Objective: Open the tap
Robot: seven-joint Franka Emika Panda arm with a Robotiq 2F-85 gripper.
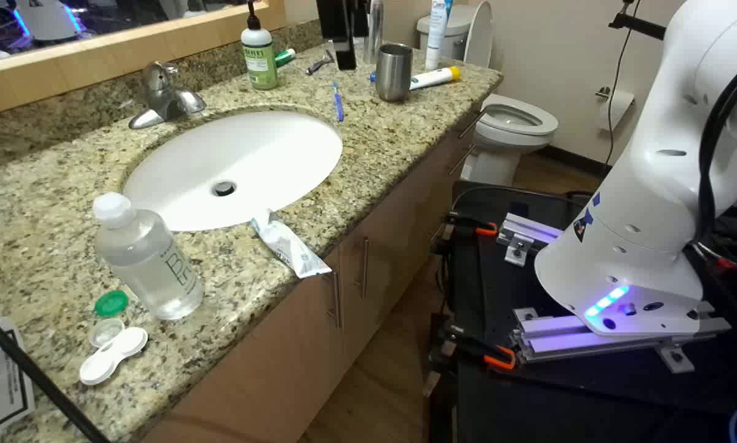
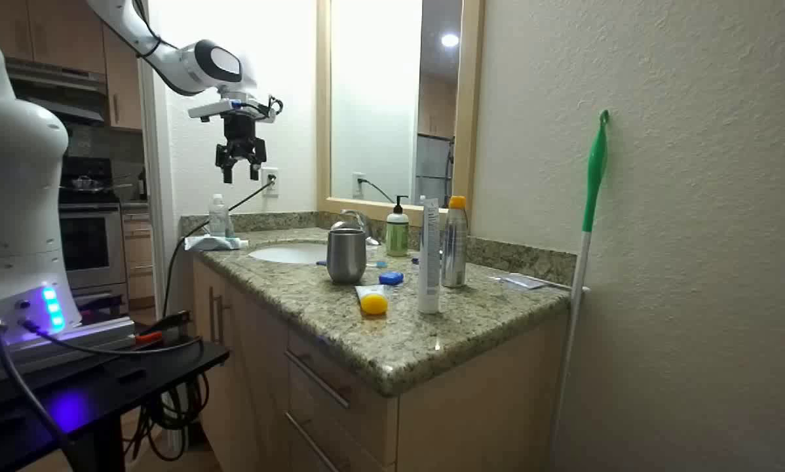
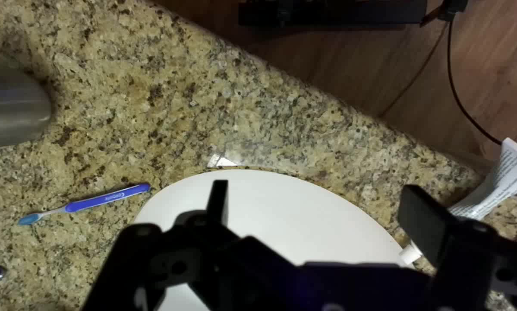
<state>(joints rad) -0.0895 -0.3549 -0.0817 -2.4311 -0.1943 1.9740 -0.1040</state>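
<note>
The tap (image 1: 170,101), seen in both exterior views, stands on the desk (image 1: 378,144) behind the basin (image 1: 270,157), close beneath the mirror (image 2: 373,98), its spout turned toward the basin so that any flow would land there. No water shows beneath it; the task is therefore judged to be at its start, the lever not yet worked. The end effector (image 2: 241,174) hangs well above the desk, pointing down, its two fingers (image 3: 217,198) spread with nothing between them. The height presumably keeps it clear of the soap (image 1: 260,64) and its neighbours; the spread would suit either straddling the lever or pushing it with one finger. In the wrist view the basin and the desk's front edge lie below, and the tap cannot be made out; a move toward the mirror, then down, seems called for. The cup (image 1: 394,72) overlaps the tap in an exterior view by line of sight only: it stands beyond the basin, well apart. The toothbrush (image 1: 338,103) lies flat near the rim, probably too low to obstruct. The tube (image 1: 291,249) lies between basin and front edge, its tail reaching that edge, and could be knocked off by a low sweep.
</note>
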